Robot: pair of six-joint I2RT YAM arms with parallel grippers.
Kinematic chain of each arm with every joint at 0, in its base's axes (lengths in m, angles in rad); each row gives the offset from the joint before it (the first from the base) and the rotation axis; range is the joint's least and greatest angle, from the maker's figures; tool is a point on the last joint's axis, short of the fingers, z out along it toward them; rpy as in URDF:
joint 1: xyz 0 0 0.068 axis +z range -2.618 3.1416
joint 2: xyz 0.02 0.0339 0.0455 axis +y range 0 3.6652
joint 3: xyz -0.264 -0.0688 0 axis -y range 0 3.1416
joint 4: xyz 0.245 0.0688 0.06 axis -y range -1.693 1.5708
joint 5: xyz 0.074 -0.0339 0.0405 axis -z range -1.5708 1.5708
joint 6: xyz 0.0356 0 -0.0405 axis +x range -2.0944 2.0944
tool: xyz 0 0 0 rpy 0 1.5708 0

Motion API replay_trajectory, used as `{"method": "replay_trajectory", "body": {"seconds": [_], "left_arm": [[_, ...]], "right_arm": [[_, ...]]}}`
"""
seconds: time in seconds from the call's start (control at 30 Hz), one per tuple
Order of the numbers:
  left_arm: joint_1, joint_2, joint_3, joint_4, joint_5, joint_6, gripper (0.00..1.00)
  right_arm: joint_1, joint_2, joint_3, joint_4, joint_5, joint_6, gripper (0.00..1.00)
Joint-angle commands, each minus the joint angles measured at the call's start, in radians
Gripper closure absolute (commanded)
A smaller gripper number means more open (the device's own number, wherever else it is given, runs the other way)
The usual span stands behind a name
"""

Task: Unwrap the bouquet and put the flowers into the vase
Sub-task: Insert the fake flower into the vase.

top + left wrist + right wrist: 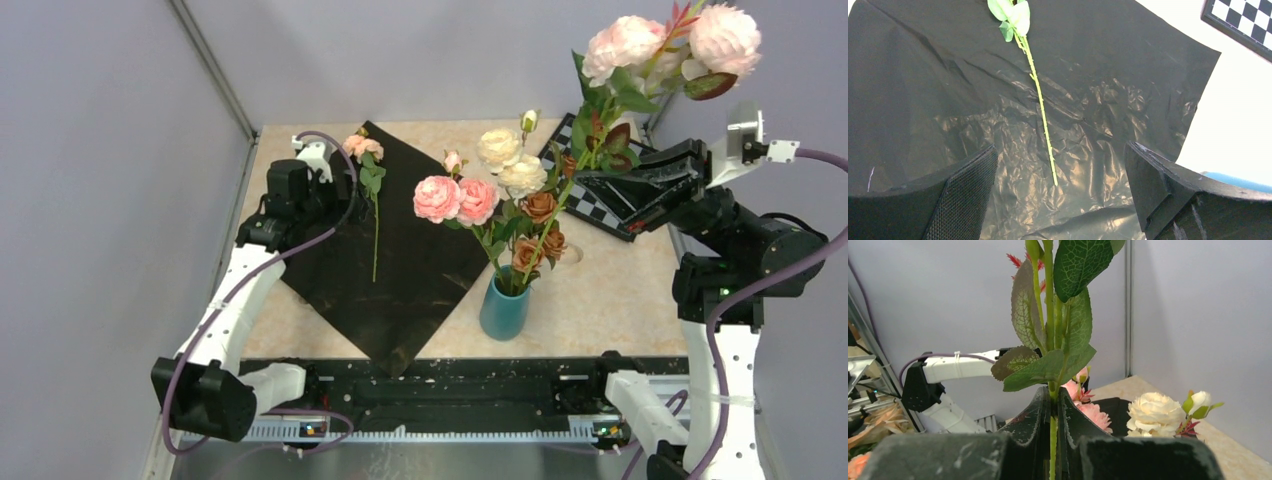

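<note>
Flowers (pixel 520 175) mostly stand in the vase (pixel 504 312) near the middle of the worktop (pixel 620 295). One pink-headed stem (pixel 625 45) hangs in the air, pinched low on its green stalk by the right tool (pixel 1053 410), jaws pressed together on it. A lone stem (pixel 376 230) lies on the spread black paper (pixel 420 270) below the left tool (pixel 1060 162), whose jaws stand wide apart and hold nothing. Both stems look light, thin and springy, top-heavy with soft blooms that would crush. The bare stalk below the leaves seems the best place to grip, and the small vase may tip under a sideways push.
</note>
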Motion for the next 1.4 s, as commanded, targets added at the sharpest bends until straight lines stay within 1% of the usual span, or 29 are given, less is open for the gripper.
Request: {"method": "replay_trajectory", "body": {"seconds": [0.0, 0.37, 0.47, 0.57, 0.7, 0.8, 0.97, 1.37], "left_arm": [[0.006, 0.009, -0.004, 0.038, -0.022, 0.013, 0.01], [0.020, 0.037, -0.005, 0.043, -0.029, 0.024, 0.01], [0.022, 0.037, -0.013, 0.058, -0.028, 0.025, 0.01], [0.024, 0.039, -0.017, 0.060, -0.037, 0.024, 0.01], [0.026, 0.046, -0.021, 0.061, -0.044, 0.023, 0.01], [0.029, 0.052, -0.021, 0.063, -0.046, 0.028, 0.01], [0.032, 0.059, -0.021, 0.064, -0.047, 0.030, 0.01], [0.036, 0.095, -0.026, 0.068, -0.059, 0.032, 0.01]], "right_arm": [[0.001, -0.029, -0.047, 0.075, -0.047, -0.014, 1.00], [0.009, -0.090, -0.202, -0.083, 0.000, -0.234, 1.00], [0.026, -0.092, -0.240, -0.081, 0.028, -0.272, 1.00], [0.104, -0.079, -0.259, -0.086, 0.062, -0.319, 1.00], [0.196, -0.067, -0.268, -0.141, 0.125, -0.413, 1.00], [0.232, -0.065, -0.284, -0.168, 0.152, -0.472, 1.00], [0.281, -0.074, -0.325, -0.276, 0.223, -0.616, 1.00], [0.307, -0.104, -0.406, -0.309, 0.233, -0.653, 1.00]]}}
